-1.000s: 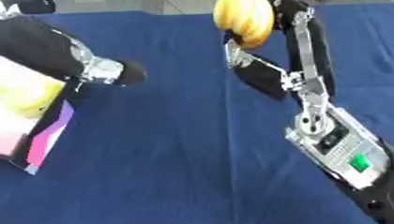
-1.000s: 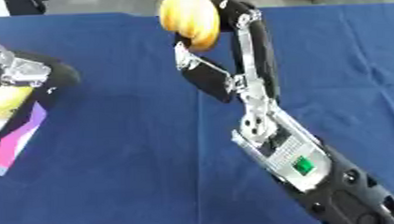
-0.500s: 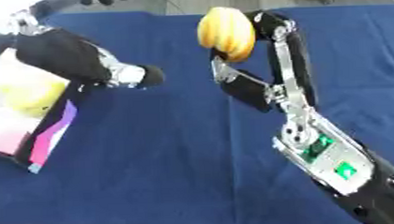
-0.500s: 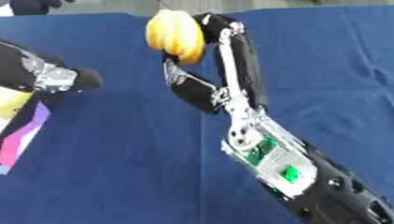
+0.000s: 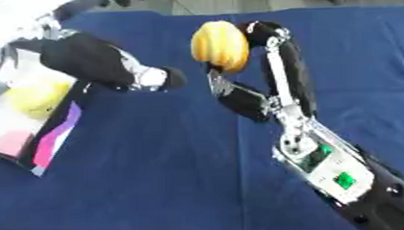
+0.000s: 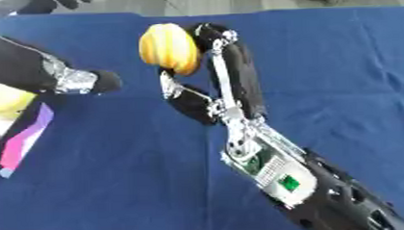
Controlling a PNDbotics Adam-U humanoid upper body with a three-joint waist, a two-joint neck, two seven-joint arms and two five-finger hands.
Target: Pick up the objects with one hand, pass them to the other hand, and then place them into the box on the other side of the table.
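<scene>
A yellow-orange ribbed fruit point(image 5: 220, 45) hangs above the blue table, held up by my right hand point(image 5: 286, 70), whose fingers curl over its right side while the thumb point(image 5: 238, 100) sits below it. My left hand point(image 5: 158, 78) reaches in from the left on a black forearm and stops a short way left of the fruit, not touching it. At the left edge lies the box point(image 5: 53, 141), with a pink and purple flap and a pale yellow thing point(image 5: 35, 97) inside; the left arm partly covers it.
The blue cloth point(image 5: 157, 186) covers the whole table. My right forearm point(image 5: 334, 170), with its silver and green panel, crosses the lower right. Grey floor and dark shapes show beyond the far edge.
My right hand has carried the fruit leftward and a little lower. The left hand has moved right from over the box toward the fruit, narrowing the gap.
</scene>
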